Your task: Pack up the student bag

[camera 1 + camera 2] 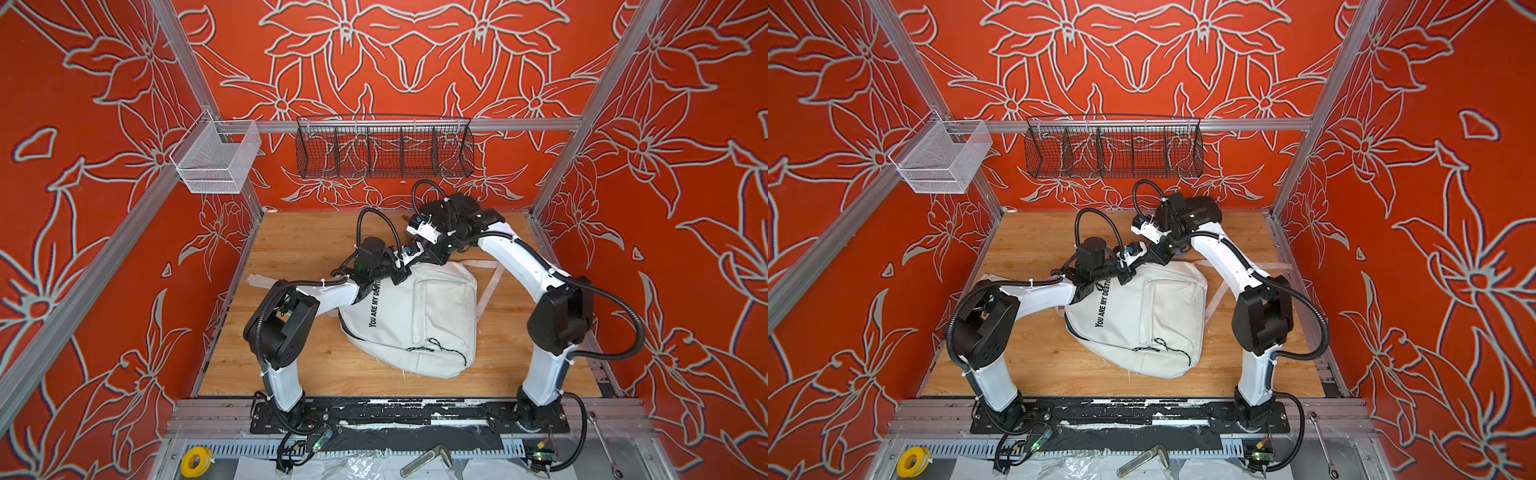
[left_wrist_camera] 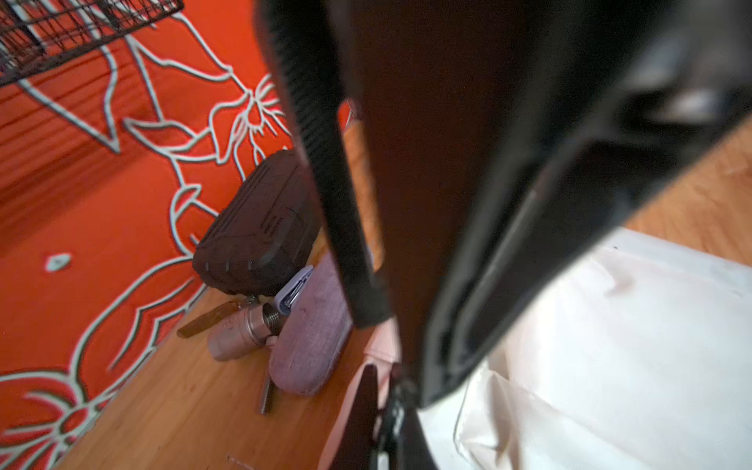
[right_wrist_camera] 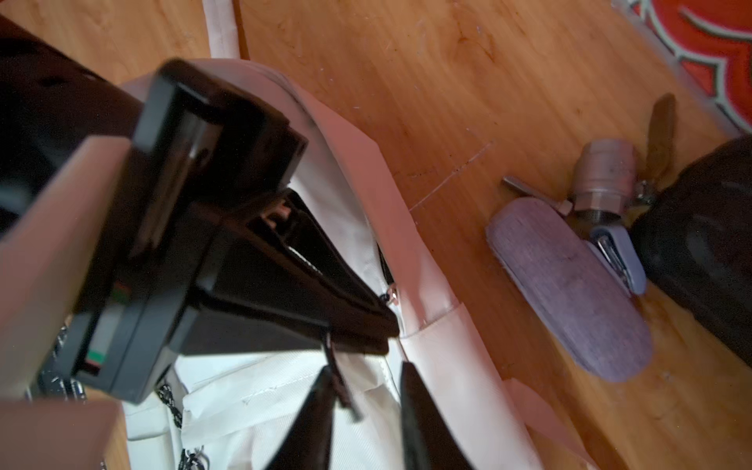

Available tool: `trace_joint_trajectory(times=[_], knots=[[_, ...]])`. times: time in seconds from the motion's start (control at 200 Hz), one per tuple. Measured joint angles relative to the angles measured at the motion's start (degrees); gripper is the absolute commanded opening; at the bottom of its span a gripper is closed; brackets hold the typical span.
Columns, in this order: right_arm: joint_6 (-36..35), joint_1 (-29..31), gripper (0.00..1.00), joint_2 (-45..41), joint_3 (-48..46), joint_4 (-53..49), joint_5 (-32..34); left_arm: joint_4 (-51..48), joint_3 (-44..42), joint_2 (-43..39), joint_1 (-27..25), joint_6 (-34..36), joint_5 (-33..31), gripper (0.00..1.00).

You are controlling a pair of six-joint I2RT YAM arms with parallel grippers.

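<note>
Bare wooden tabletop (image 1: 299, 365) in front of the white fabric backpack (image 1: 432, 324) is only a narrow strip; behind it, black hard case (image 2: 260, 228), lavender pouch (image 2: 309, 346) and metal valve (image 2: 240, 331) crowd together.

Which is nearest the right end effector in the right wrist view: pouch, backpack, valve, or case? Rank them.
1. Backpack, under the right end effector.
2. Purple pouch, beside the backpack.
3. Metal valve and black case, beyond the pouch: too close to call.

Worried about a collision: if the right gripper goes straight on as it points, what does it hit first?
Likely the left gripper, shut at the student bag's top edge ahead of the right gripper's open jaws, which straddle a dark strip; depth is unclear.
</note>
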Motion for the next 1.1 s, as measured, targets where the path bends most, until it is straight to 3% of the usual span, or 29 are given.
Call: trace_joint_trajectory(times=[0.225,0.355,0.57,0.896,1.101], knots=[[0.87,-2.14,0.49,-13.46,-17.77,17.09,-0.72,-3.48,0.00,-0.87,-0.02,-1.31,-0.85,0.00],[0.44,-3.17,0.49,-15.04,-24.76,25.42,-1.05,-5.66,0.66,-1.79,-0.02,-3.80,-2.14,0.00],[-0.42,-3.87,0.49,-15.32,-43.60,42.42,-6.91,-8.85,2.16,-4.04,0.04,-10.08,-3.58,0.00],[-0.79,-3.74,0.49,-13.86,-43.12,53.33,-5.84,-10.10,2.14,-6.34,0.17,-15.39,-1.60,0.00],[-4.00,-3.08,0.50,-11.37,-38.80,50.56,-4.22,-10.36,2.14,-6.58,0.17,-16.20,-0.20,0.00]])
